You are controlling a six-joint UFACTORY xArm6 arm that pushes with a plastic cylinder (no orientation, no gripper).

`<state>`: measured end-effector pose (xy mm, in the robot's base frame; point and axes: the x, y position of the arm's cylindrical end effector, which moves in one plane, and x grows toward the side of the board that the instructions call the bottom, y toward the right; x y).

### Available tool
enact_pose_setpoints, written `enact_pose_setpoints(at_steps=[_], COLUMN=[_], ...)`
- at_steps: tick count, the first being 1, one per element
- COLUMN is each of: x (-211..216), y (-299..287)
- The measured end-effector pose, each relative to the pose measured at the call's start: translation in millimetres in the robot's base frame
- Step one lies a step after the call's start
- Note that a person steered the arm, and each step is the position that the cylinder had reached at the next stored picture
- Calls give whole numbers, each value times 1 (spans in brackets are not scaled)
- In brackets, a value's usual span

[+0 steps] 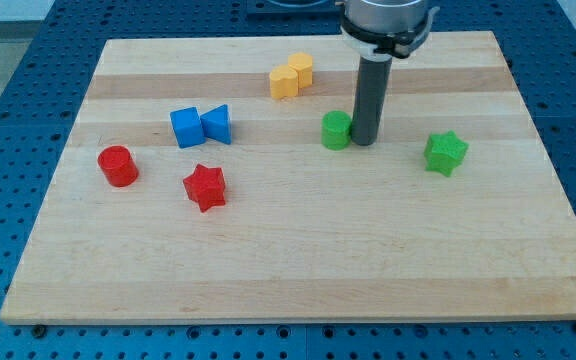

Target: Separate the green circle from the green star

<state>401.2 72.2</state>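
Green circle [336,130] is found a little right of the table's centre and towards the far side, standing flat on the wooden table [298,260]. The end effector is a plain dark rod with no jaws, so nothing is opened, closed or gripped; its tip [364,141] is set down just beside the circle's right side, apparently touching it, though contact cannot be confirmed. The green star [446,152] lies well apart to the right, so the tip is placed between the two green blocks.

The circle is judged to be a small, light, rigid block that will slide readily on the smooth wood and is not fragile. No hold can be taken; it can only be pushed. Because its side is round, a push aimed off its centre line is likely to make it roll off the tip to one side, so contact is best kept at the middle of its right face, driving it leftward away from the star.

Further left, a blue cube [185,127] and a blue triangle [218,123] are seen together, with a red cylinder [118,165] and a red star [205,187] nearer. Two yellow blocks [292,76] sit at the far side.
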Motion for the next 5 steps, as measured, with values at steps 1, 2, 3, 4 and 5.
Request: enact_pose_setpoints(at_steps=[1,2,3,4,5], x=[0,0,0,0,0], y=[-12,-25,-39,-55,-72])
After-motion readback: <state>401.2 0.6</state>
